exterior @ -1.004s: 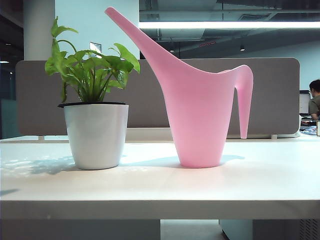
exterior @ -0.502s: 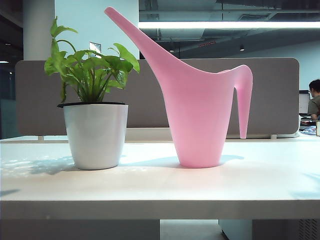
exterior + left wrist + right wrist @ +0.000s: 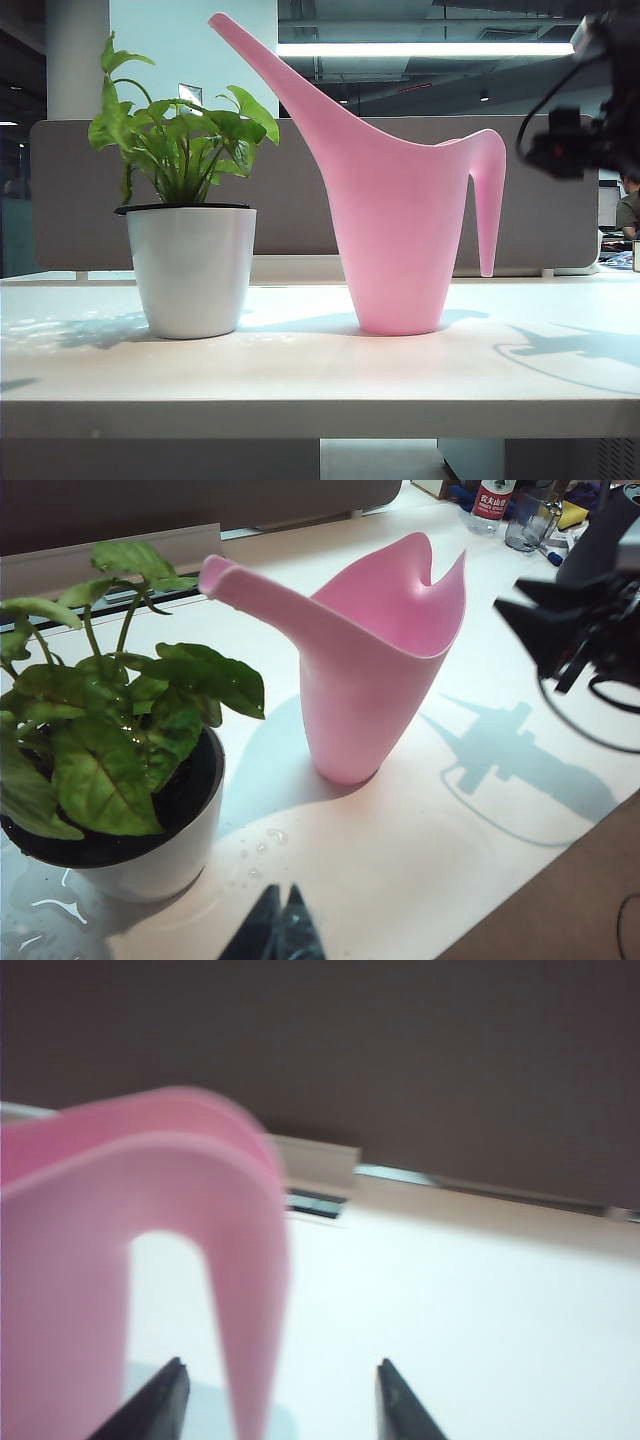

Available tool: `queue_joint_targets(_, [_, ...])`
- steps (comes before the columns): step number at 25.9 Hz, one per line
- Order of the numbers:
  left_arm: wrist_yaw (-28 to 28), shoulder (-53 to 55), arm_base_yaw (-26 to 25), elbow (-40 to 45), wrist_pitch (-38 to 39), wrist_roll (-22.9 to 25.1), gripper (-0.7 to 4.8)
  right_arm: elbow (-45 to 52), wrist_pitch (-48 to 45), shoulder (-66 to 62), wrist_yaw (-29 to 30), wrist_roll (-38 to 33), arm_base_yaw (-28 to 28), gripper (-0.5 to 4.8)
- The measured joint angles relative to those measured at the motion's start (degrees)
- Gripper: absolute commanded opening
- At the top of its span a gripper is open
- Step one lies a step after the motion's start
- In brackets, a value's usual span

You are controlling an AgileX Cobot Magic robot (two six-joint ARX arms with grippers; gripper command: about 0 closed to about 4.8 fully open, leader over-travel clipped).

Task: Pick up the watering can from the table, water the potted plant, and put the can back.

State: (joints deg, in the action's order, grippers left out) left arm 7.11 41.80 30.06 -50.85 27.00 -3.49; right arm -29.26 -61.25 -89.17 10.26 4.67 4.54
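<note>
The pink watering can point(image 3: 400, 230) stands upright on the white table point(image 3: 300, 375), spout toward the potted plant point(image 3: 190, 270) beside it. My right gripper point(image 3: 560, 150) hovers in the air just right of the can's curved handle point(image 3: 487, 200), not touching it. In the right wrist view the right gripper point(image 3: 280, 1362) is open, and the blurred handle point(image 3: 250, 1300) hangs ahead in line with the gap. My left gripper point(image 3: 283, 892) is shut and empty, high over the table near the potted plant point(image 3: 110, 780) and the watering can point(image 3: 375, 670).
A grey partition panel point(image 3: 300, 200) runs along the back of the table. Water drops point(image 3: 265, 838) lie beside the pot. Bottles and small clutter point(image 3: 495, 498) sit at the far corner. The table's front edge point(image 3: 300, 420) is close to the camera.
The right arm has come into the exterior view at the upper right, near the can's handle, and now casts a shadow on the table. Can and plant have not moved.
</note>
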Motion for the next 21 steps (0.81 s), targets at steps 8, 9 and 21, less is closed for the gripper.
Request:
queue_joint_targets(8, [0.0, 0.0, 0.0, 0.0, 0.0, 0.0, 0.03, -3.9, -5.4, -10.4, 5.0, -0.2, 0.2, 2.85])
queue_joint_targets(9, [0.0, 0.0, 0.0, 0.0, 0.0, 0.0, 0.03, -5.0, -5.6, -11.0, 5.0, -0.2, 0.2, 2.89])
queue_joint_targets(21, [0.0, 0.0, 0.0, 0.0, 0.0, 0.0, 0.03, -20.3, 3.9, -18.7, 11.5, -0.2, 0.0, 3.07])
